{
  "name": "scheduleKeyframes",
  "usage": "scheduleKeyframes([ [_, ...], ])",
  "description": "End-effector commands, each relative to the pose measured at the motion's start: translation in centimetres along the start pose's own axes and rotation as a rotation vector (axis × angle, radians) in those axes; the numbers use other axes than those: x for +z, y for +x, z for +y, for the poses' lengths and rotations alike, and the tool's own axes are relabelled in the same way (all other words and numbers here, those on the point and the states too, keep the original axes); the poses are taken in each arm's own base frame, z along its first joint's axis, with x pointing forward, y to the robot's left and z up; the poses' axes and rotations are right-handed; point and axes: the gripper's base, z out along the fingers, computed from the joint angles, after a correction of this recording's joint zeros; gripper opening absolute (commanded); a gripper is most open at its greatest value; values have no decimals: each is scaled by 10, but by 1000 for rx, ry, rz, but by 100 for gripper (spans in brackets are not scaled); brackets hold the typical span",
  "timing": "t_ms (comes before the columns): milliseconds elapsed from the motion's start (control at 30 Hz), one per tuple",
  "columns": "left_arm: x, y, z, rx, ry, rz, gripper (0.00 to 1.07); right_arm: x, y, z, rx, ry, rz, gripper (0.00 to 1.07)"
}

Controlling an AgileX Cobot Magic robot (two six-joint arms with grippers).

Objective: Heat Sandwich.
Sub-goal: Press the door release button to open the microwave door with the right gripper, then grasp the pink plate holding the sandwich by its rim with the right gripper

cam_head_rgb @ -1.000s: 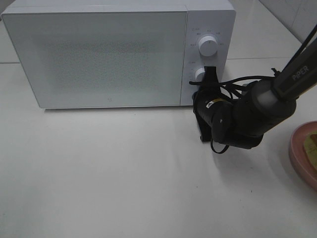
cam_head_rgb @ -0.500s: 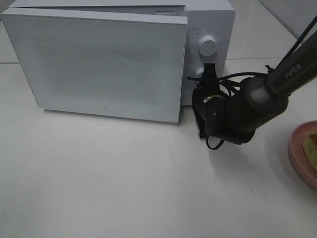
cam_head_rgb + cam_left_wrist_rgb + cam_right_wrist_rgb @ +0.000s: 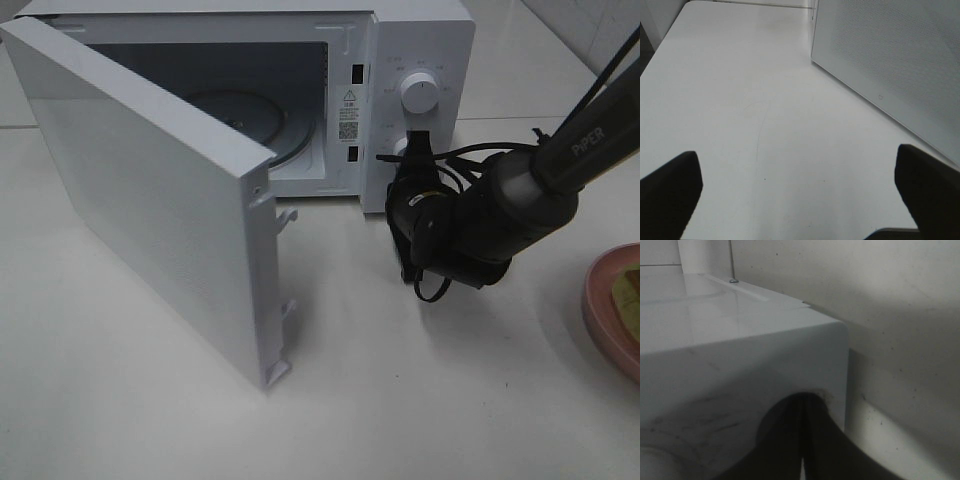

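White desk (image 3: pixel 150 420) carries the microwave (image 3: pixel 420 25) at its far edge, door (image 3: pixel 150 220) wide open; the right gripper (image 3: pixel 418 150), fingers pinched together at the control panel (image 3: pixel 452 125), should back straight off, then reach the sandwich (image 3: pixel 630 290) at the desk's right edge, while the left gripper (image 3: pixel 800 190) hangs spread.

L wrist view, findings:

1. Left gripper (image 3: pixel 799 192): jaws spread wide. Two dark fingers (image 3: pixel 670 192) show at opp. corners of the pic, well apart. Only bare tabletop shows btwn them.
2. Table (image 3: pixel 740 75): white, smooth. Faint thin curved line (image 3: pixel 760 135) runs across the surface, approx. mid-frame. Far edge visible; dark strip beyond one side edge.
3. Microwave door (image 3: pixel 890 50): white, fine dotted panel, standing on the table at an angle to the gripper. Small logo mark (image 3: pixel 880 97) near its lower edge.
4. Door and gripper apart, no contact.
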Motion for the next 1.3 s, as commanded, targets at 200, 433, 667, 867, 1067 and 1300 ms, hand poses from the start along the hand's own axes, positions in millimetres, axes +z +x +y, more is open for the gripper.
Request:
scheduleKeyframes([
  [200, -2, 1, 0, 0, 9, -24, 98, 3, -6, 50, 1, -214, -15, 1],
  [433, -2, 1, 0, 0, 9, -24, 98, -11, -3, 32, -8, -157, 1, 1],
  [667, -2, 1, 0, 0, 9, -24, 98, -26, -3, 23, -28, -117, 16, 1],
  [867, -2, 1, 0, 0, 9, -24, 98, -40, -7, 14, -49, -53, 38, 1],
  [1067, -2, 1, 0, 0, 9, -24, 98, -62, -16, 11, -77, 11, 72, 1],
  [1300, -2, 1, 0, 0, 9, -24, 98, -83, -15, 14, -208, 68, 189, 2],
])
